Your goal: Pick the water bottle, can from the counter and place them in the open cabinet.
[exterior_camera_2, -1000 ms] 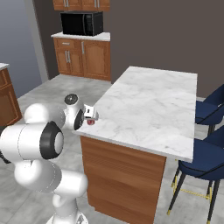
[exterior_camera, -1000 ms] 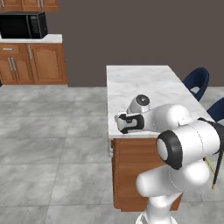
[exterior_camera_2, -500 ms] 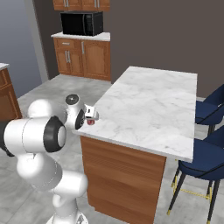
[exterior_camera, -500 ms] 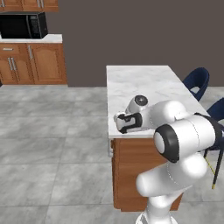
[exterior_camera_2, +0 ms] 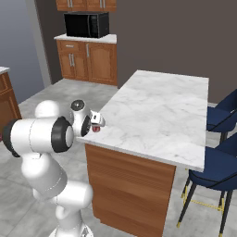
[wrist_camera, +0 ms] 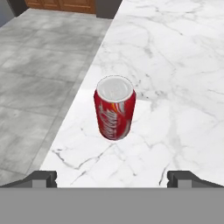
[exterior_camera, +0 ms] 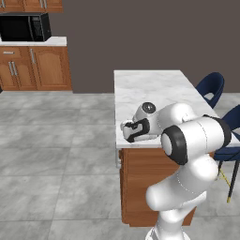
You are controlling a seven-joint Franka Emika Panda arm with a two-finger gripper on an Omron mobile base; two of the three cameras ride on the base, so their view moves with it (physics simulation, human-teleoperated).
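Seemingly everything turns on how the can sits relative to the spread jaws. From the left base view, the gripper [exterior_camera: 127, 131] hangs over the near left corner of the counter [exterior_camera: 154, 86], the hand turned out toward the floor side; the arm's white bulk covers whatever stands beneath it, so the can cannot be made out here.

From the right base view, the gripper [exterior_camera_2: 97, 121] is poised at that same corner of the counter [exterior_camera_2: 159, 106], and a sliver of red — the can [exterior_camera_2: 96, 129] — peeps out just under and beside the hand, close to the marble's edge.

From the hand view the relation is plainest. The can [wrist_camera: 114, 107] stands upright on the counter [wrist_camera: 175, 65], silver top toward the camera, near the slab's edge where the grey floor begins. The two finger tips [wrist_camera: 41, 178] stand wide apart at the bottom, empty, and the can lies ahead of them, roughly midway between though a shade nearer the right-hand tip. Its long axis is vertical, so I judge the hand need only advance and lower straight on until the fingers straddle the body, then close — little sideways correction seems called for.
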